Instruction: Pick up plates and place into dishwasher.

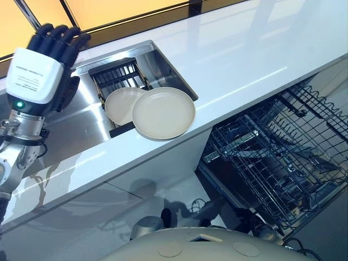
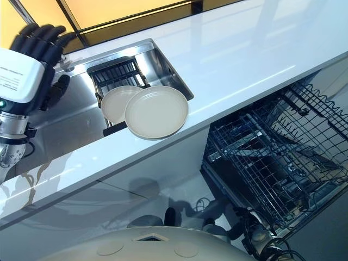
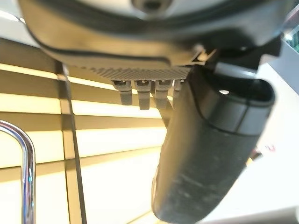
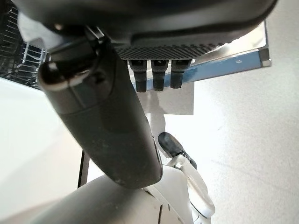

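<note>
In the left eye view, the left hand (image 1: 51, 51) is raised at the upper left of the frame, above the steel sink (image 1: 81, 117), fingers loosely bent and nothing in them. Near the middle of the frame, two cream plates sit on a dark rack (image 1: 117, 73) set in the sink: the larger plate (image 1: 164, 113) overlaps the smaller plate (image 1: 120, 104) and juts over the edge of the white counter (image 1: 244, 60). At the lower right the dishwasher basket (image 1: 277, 157) is pulled out, and I can't see a plate in it.

The right eye view gives the same layout, with the left hand further toward the left edge and well apart from both plates.

In the left wrist view, the thumb and short fingertips stand free against slatted yellow blinds (image 3: 107, 158), with a chrome tap (image 3: 25, 158) curving at the lower left. Nothing is held.

In the right wrist view, the right hand (image 4: 117, 126) hangs low over pale floor, fingers relaxed and empty, with a corner of wire basket at the upper left.

As I judge it, the job has barely started: both plates wait to be lifted and carried to the basket.
</note>
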### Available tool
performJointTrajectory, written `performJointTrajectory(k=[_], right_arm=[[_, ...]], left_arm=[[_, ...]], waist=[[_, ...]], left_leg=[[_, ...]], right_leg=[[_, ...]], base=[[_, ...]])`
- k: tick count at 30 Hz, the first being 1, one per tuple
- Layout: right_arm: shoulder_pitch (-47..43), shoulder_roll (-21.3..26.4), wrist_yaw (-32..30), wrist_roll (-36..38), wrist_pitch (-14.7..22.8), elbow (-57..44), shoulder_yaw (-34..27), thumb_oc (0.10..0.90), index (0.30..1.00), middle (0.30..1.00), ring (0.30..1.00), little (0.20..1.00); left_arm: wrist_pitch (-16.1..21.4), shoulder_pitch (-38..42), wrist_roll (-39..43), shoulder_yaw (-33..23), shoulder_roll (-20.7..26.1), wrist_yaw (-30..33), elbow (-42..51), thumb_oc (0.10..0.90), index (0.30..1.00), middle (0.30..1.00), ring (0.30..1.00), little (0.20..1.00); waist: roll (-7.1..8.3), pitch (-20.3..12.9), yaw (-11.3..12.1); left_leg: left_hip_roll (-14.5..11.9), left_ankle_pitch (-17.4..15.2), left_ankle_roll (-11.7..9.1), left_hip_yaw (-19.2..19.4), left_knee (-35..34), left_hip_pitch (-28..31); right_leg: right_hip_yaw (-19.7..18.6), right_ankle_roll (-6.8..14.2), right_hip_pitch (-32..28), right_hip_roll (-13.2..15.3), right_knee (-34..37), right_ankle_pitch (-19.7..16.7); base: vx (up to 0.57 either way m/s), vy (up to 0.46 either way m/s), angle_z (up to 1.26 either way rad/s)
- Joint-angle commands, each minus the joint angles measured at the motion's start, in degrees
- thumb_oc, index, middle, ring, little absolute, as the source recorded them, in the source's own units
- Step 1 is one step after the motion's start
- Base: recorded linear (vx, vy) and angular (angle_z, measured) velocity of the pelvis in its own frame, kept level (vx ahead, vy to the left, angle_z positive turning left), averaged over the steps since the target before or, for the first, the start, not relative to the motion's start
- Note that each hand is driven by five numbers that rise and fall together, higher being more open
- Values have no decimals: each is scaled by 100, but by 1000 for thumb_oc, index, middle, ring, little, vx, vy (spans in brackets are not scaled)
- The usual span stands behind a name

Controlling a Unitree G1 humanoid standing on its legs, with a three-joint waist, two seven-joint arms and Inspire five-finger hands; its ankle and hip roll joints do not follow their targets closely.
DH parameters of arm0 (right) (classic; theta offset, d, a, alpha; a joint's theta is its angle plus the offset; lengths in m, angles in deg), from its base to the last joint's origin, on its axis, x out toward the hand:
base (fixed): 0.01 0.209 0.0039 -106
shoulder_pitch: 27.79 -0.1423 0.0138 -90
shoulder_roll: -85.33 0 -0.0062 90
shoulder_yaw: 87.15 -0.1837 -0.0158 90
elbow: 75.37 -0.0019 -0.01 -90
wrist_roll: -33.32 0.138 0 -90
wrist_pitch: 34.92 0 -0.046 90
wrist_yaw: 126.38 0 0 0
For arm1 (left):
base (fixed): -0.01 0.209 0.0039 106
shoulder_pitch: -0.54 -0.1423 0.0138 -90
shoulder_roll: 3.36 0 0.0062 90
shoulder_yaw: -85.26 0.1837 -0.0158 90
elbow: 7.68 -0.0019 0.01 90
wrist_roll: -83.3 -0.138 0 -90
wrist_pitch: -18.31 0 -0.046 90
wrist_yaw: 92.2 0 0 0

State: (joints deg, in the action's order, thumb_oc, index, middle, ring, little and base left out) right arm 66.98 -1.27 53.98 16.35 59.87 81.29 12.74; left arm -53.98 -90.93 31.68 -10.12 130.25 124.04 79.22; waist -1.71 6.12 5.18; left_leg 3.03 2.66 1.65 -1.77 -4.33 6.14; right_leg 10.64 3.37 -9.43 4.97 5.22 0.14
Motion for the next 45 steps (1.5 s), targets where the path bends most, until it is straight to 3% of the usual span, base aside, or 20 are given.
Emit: performJointTrajectory(k=[1,7,27,45], right_arm=[[-243,447,-24,-39,91,-130,95,800,900,900,900,900],[-229,506,9,-127,99,-99,26,800,900,900,900,900],[-98,493,30,-230,149,-117,-75,800,900,900,900,900],[-25,378,-27,-346,224,-81,-71,800,900,900,900,900]], left_arm=[[-77,381,-12,-305,390,113,315,800,900,900,900,900],[231,486,-171,-62,431,66,235,800,900,900,900,900],[642,1082,-636,854,364,15,-332,800,900,900,900,900],[1013,1045,-921,904,194,645,-539,800,900,900,900,900]], waist=[[-239,-142,-87],[-295,-136,-151],[-319,-139,-430],[-341,-125,-475]], left_leg=[[-76,-853,-144,-44,594,-116],[-87,-824,-143,35,553,-106],[-13,-890,54,353,396,40],[31,-926,154,446,279,103]], right_leg=[[158,-211,452,-366,-1234,1107],[150,-196,456,-348,-1262,1114],[-110,1,527,-320,-1203,971],[-210,113,618,-302,-1246,933]], base=[[-13,9,6],[-1,14,1],[14,37,-5],[5,7,-2]])
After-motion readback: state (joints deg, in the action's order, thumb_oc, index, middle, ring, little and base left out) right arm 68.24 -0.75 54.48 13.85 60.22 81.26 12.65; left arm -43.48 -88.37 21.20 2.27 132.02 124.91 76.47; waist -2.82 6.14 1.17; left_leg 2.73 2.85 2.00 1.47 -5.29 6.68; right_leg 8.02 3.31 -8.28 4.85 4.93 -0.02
